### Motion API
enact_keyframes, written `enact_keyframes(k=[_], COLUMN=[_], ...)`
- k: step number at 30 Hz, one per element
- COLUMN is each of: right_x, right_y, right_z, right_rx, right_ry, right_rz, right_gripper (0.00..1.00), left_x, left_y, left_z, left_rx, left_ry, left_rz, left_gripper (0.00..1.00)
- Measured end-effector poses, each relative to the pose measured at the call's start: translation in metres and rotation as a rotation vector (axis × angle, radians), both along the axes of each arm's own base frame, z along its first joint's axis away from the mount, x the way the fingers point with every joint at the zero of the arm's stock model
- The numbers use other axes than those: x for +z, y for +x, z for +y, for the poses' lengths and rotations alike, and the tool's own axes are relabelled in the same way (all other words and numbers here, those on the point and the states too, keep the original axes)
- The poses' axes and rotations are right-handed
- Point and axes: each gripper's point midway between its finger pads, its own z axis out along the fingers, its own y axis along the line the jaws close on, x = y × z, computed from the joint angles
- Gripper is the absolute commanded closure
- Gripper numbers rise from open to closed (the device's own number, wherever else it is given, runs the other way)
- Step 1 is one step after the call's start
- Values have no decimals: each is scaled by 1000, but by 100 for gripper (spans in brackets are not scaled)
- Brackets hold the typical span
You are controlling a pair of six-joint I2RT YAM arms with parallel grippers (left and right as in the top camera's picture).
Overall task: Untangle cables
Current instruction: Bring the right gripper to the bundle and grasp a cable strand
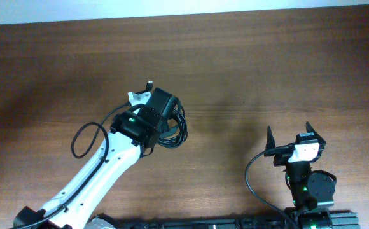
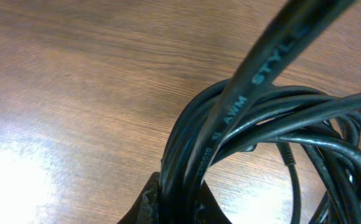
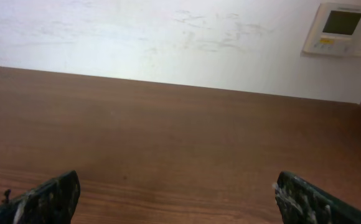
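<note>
The cables [image 1: 178, 132] form one bundle of thin black loops near the middle of the brown table [image 1: 267, 70]. My left gripper [image 1: 167, 124] is shut on them. In the left wrist view several strands of the cables [image 2: 187, 162] run up out of the left gripper [image 2: 179, 202], and the loops spread to the right above the wood. One strand with white print crosses close to the lens. My right gripper [image 1: 291, 133] stands open at the front right, far from the bundle. In the right wrist view the right gripper [image 3: 177, 199] has only bare table between its fingers.
A thicker black arm wire [image 1: 83, 137] loops out beside the white left arm. Another arm wire [image 1: 251, 175] curves by the right arm's base. Beyond the table's far edge stands a white wall with a control panel [image 3: 339, 28].
</note>
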Motion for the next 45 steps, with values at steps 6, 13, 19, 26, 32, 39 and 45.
enact_keyframes(k=[6, 13, 19, 26, 32, 39, 45], right_x=[5, 9, 3, 4, 9, -14, -12], right_y=[-4, -50, -65, -41, -11, 10, 7], right_z=[35, 119, 133, 132, 169, 204, 208], right_rx=[197, 659, 751, 665, 748, 701, 713], right_ry=[116, 899, 934, 900, 760, 601, 619], right_rz=[-9, 343, 450, 606, 766, 753, 759], right_gripper=[1, 1, 2, 12, 19, 83, 96], left_x=[3, 4, 4, 6, 9, 12, 15], left_y=[6, 5, 3, 0, -7, -23, -24], left_z=[-34, -40, -45, -60, -76, -93, -97], left_rx=[-253, -301, -313, -480, -663, -819, -880], left_ry=[-88, -106, -132, -157, -187, -264, -293], left_rz=[-5, -4, 5, 1, -4, 15, 2], left_gripper=[100, 100, 100, 100, 100, 100, 100])
